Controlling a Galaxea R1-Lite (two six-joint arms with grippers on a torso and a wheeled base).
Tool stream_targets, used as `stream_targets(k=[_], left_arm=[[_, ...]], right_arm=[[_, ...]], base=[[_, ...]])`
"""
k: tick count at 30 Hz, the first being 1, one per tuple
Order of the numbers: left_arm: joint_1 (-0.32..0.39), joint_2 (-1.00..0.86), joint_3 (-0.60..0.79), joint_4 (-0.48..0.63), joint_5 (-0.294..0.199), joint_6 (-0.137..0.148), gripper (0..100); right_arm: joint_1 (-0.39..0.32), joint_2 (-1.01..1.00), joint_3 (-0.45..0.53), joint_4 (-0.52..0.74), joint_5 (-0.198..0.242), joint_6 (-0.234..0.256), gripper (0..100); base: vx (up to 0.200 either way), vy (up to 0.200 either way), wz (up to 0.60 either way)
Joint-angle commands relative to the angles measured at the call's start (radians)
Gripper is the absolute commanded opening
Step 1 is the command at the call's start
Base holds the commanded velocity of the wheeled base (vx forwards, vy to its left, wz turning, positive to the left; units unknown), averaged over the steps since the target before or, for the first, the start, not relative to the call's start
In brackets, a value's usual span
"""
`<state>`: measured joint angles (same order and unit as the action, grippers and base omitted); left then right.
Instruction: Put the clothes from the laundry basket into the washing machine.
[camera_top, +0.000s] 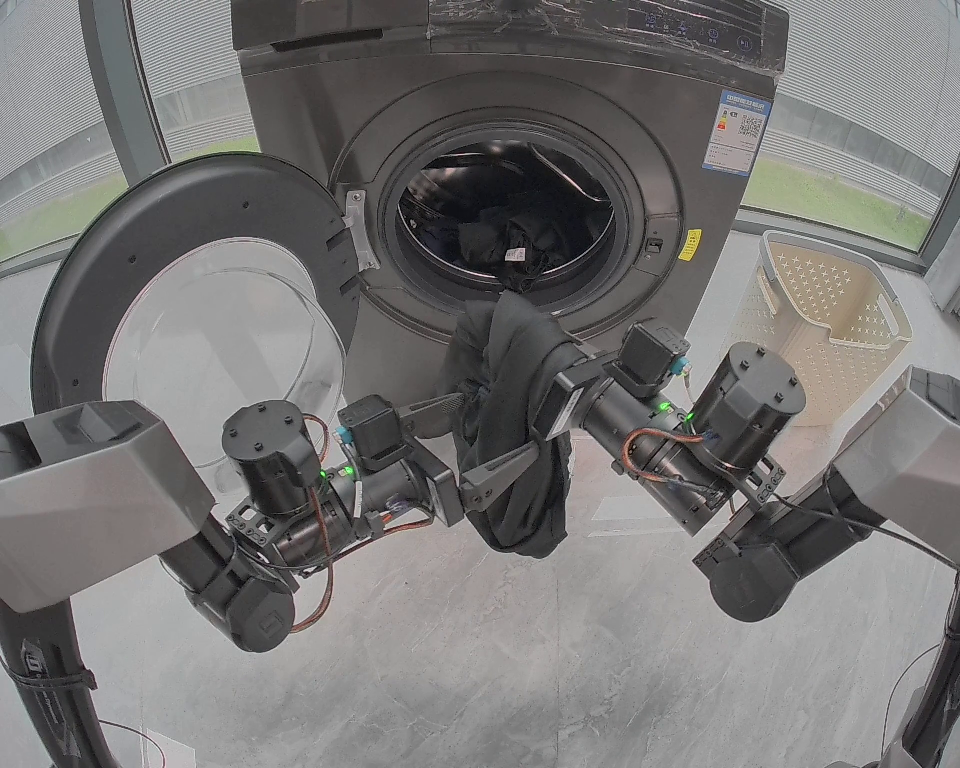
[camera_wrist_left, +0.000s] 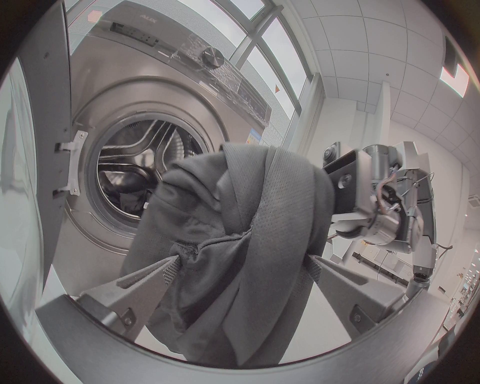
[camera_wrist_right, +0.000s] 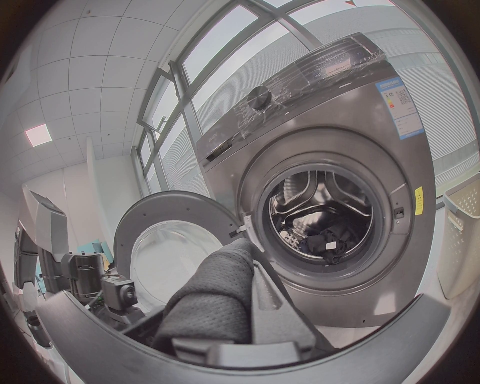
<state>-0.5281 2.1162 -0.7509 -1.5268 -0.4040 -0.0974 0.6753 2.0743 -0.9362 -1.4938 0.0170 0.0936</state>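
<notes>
A dark grey garment (camera_top: 510, 420) hangs in front of the washing machine (camera_top: 500, 90), just below its open drum mouth (camera_top: 505, 215). My right gripper (camera_top: 545, 390) is shut on the garment's upper part, which drapes over its fingers (camera_wrist_right: 280, 310); the same cloth (camera_wrist_right: 215, 295) covers one of them. My left gripper (camera_top: 470, 440) stands open, one finger on each side of the hanging garment (camera_wrist_left: 250, 225). Its fingertips (camera_wrist_left: 170, 267) rest against the cloth. Dark clothes (camera_top: 510, 240) lie inside the drum.
The round door (camera_top: 200, 290) is swung wide open to the left, beside my left arm. A cream perforated laundry basket (camera_top: 830, 320) stands on the floor to the right of the machine. Pale tiled floor (camera_top: 500, 650) stretches in front.
</notes>
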Motion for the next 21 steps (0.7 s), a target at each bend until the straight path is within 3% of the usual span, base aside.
stream_targets(k=[1,6,10,18,21], left_arm=[[-0.023,0.067,-0.053,0.013,0.016,-0.004,100],[-0.01,0.136,-0.137,0.04,0.028,-0.004,100],[0.003,0.177,-0.191,0.053,0.065,-0.001,100],[0.007,0.202,-0.243,0.088,0.07,0.004,100],[0.007,0.217,-0.285,0.088,0.105,0.004,100]], right_arm=[[0.021,0.018,0.005,0.0,0.0,0.0,0],[0.027,0.012,0.019,-0.002,0.0,0.0,0],[0.059,-0.026,0.046,0.0,-0.003,0.0,0],[0.115,-0.062,0.079,0.003,-0.017,0.0,0],[0.11,-0.063,0.08,0.0,-0.017,0.001,0]], base=[[0.0,0.0,0.0],[0.0,0.0,0.0],[0.0,0.0,0.0],[0.0,0.0,0.0],[0.0,0.0,0.0]])
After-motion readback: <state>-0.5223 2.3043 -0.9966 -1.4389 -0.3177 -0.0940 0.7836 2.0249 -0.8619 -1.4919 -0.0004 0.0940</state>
